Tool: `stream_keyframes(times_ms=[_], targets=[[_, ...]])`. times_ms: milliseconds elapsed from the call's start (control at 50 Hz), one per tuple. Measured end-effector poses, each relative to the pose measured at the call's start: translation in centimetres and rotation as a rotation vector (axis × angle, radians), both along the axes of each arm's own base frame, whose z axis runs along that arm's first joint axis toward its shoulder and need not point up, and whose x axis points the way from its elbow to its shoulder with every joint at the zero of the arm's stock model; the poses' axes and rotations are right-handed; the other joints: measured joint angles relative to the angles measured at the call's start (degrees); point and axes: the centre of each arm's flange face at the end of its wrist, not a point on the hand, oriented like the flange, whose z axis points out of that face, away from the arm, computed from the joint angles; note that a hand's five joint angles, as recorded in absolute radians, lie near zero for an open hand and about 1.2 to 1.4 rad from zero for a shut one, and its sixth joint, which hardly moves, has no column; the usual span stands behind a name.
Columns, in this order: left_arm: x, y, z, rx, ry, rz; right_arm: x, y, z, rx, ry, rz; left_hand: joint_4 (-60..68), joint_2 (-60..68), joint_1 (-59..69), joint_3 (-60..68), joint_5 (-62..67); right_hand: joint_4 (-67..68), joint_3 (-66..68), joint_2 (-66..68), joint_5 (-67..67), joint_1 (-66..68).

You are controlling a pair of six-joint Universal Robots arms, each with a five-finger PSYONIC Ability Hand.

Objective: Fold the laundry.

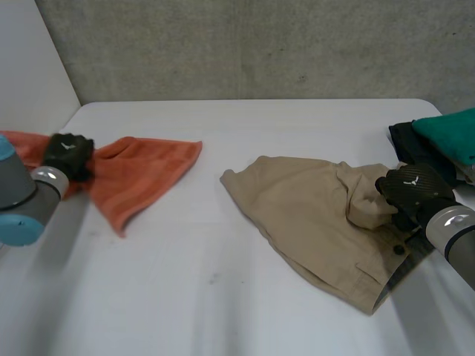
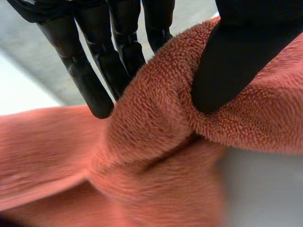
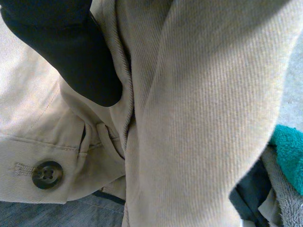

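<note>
An orange towel (image 1: 141,170) lies spread and rumpled at the table's left. My left hand (image 1: 67,156) sits on the towel's left part. At that hand the towel (image 2: 156,156) rises in a ridge, pinched between the thumb (image 2: 236,61) and the fingers (image 2: 94,80). A pair of tan shorts (image 1: 312,215) lies to the right of the middle. My right hand (image 1: 412,189) is curled round a bunched fold at the shorts' right end, near the waistband. There a black finger (image 3: 80,56) presses into the tan cloth (image 3: 203,118) above a dark button (image 3: 47,174).
A pile of clothes stands at the table's right edge, with a teal piece (image 1: 453,133) on top of a dark one (image 1: 415,144); the teal cloth (image 3: 291,151) lies just past the shorts. Bare white table (image 1: 223,282) lies between and in front of the two cloths.
</note>
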Motion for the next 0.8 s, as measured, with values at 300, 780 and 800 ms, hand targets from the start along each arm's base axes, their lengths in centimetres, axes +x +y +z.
stream_keyframes(times_ms=[300,780,800], targets=[[3.5,-1.2,5.2,-0.174,0.022,0.311,1.3,0.6,0.7,-0.021,-0.01,0.054,-36.7,-37.8,-39.4,-35.4,-33.0,0.0,0.0,0.0,0.0,0.0],[-7.2,12.4,7.5,-0.151,0.075,-0.165,7.9,5.4,9.9,-0.21,-0.148,0.407,-55.7,-55.4,-52.5,-52.7,-50.6,0.0,0.0,0.1,0.0,0.0],[-7.4,12.7,7.6,-0.157,0.078,-0.167,8.3,5.9,11.0,-0.234,-0.18,0.437,-55.7,-55.4,-52.5,-52.7,-50.6,0.0,0.0,0.1,0.0,0.0]])
